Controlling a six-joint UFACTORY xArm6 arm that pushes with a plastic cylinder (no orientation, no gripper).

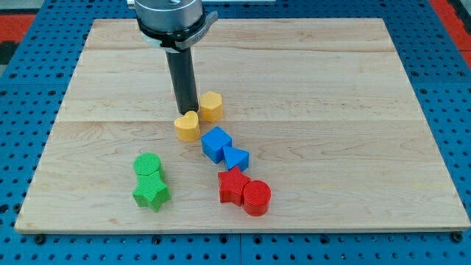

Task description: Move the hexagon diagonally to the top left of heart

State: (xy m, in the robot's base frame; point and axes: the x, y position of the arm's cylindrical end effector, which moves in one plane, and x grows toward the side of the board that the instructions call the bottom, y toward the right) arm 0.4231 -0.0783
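On the wooden board (309, 88), we rest my tip (185, 112) just above the yellow heart (188, 126) and immediately left of the yellow hexagon (211, 106), which sits to the heart's upper right, nearly touching it. We carry no pincer, only the bare rod. Toward the view's bottom lie a blue cube (215, 143), blue triangle (236, 157), red star (233, 185), red cylinder (257, 196), green cylinder (149, 165) and green star (151, 194).

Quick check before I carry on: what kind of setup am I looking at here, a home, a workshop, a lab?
Most likely a robotics lab bench: a wooden board lies on a blue perforated mounting plate, and small coloured test blocks like the yellow hexagon and yellow heart sit by my tip.
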